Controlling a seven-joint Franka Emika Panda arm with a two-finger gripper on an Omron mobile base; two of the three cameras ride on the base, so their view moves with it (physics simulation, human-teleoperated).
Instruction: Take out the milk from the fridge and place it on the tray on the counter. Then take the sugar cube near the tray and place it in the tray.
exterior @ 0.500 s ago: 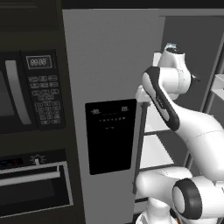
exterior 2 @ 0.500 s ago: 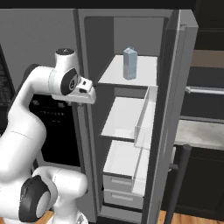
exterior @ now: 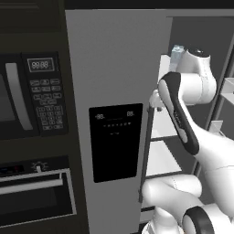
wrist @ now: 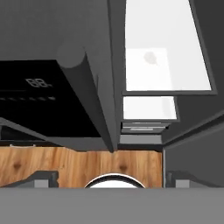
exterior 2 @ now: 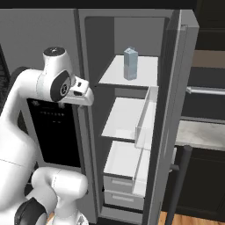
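The milk (exterior 2: pixel 130 63) stands on the fridge's (exterior 2: pixel 176 88) top shelf, up and right of the open gripper (exterior 2: pixel 85 96), which points downward, arm raised

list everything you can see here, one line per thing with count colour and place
milk: 1, pale grey-blue carton, upright on the top fridge shelf
fridge: 1, grey, right door open, white shelves inside
display panel: 1, black, on the closed fridge door
microwave: 1, black, left of the fridge
oven: 1, black, below the microwave
counter: 1, grey-white, right of the fridge
floor: wood, below the fridge
arm: 1, white, in front of the fridge
end effector: 1, open, holding nothing, at the fridge opening below the top shelf
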